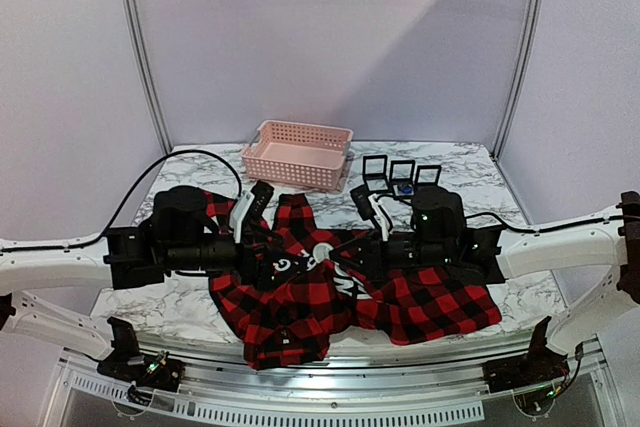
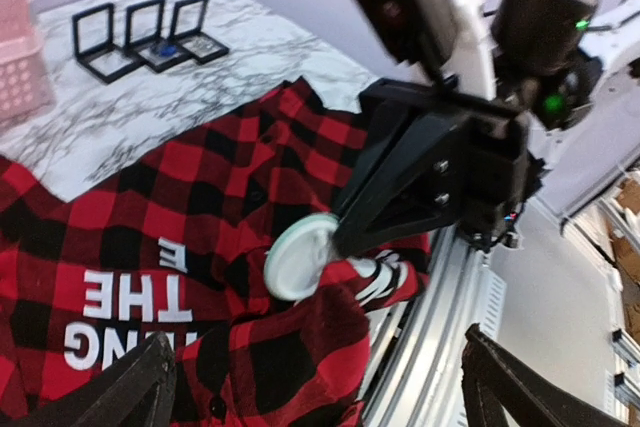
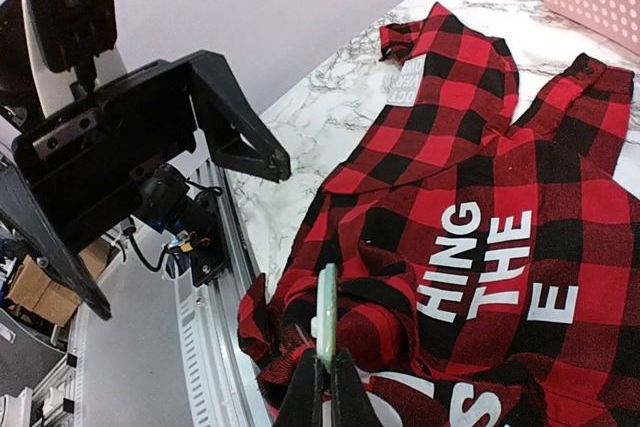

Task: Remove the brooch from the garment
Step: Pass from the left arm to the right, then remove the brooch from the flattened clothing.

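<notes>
Clamps right pincer [image 3: 328, 379] on round pale brooch [image 3: 326, 322] at red-and-black plaid shirt [image 3: 480, 167], holds left pincer [image 2: 315, 367] wide, empty, at nine o'clock.

Your left arm [image 1: 185, 232] and right arm [image 1: 440, 232], white link shells, black motor housings, black cables [image 1: 150, 169] trailing off each, green light [image 2: 580, 24] on your right wrist motor, black angular right gripper [image 2: 338, 237] bracket, small screws [image 2: 437, 165] in it
</notes>
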